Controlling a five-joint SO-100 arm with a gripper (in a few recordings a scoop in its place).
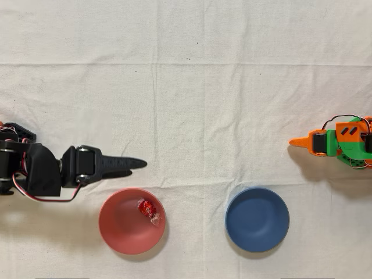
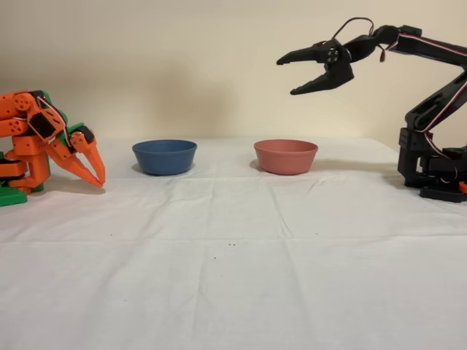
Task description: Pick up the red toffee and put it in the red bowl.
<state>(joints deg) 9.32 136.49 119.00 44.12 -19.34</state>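
Observation:
The red toffee (image 1: pixel 147 208) lies inside the red bowl (image 1: pixel 119 229), near its upper right rim in the overhead view. In the fixed view the red bowl (image 2: pixel 285 157) stands on the cloth and its wall hides the toffee. My black gripper (image 2: pixel 287 75) hangs high above the table, its tips in line with the bowl's middle in the fixed view, its jaws open and nothing between them. From overhead the gripper (image 1: pixel 139 164) points right, just above the bowl in the picture.
A blue bowl (image 1: pixel 257 219) (image 2: pixel 164 156) of the same size stands beside the red one. The idle orange arm (image 1: pixel 340 143) (image 2: pixel 51 142) rests at the opposite end of the white cloth. My black arm's base (image 2: pixel 438 171) is at the right in the fixed view.

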